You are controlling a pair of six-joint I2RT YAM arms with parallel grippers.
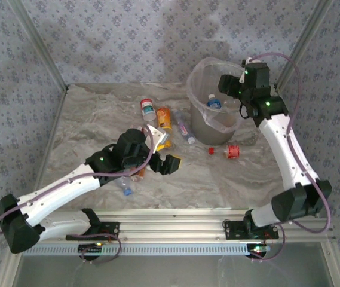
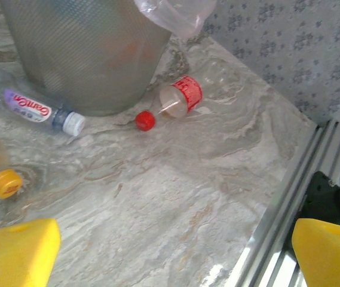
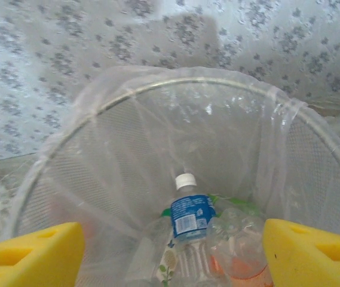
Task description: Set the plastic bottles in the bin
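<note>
marbled bench [image 1: 217,179] holds loose bottles [image 1: 164,118]; right claw [image 3: 170,251] hangs wide, empty, over bin [image 3: 158,86], drop seemingly done. left claw [image 2: 171,254], also wide, must next close on one.

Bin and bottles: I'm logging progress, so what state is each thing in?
Bin: upright, lined, bottles inside.
Blue-label bottle: in bin, capped.
Red-label bottle: lying on table beside bin.
Red cap: on red-label bottle.
Purple-label bottle: lying on table, capped.
Left gripper: jaws open, empty.
Right gripper: jaws open, empty, over bin.

bin [image 1: 204,128] mouth open, bottles [image 1: 164,118] strewn left of it
</note>
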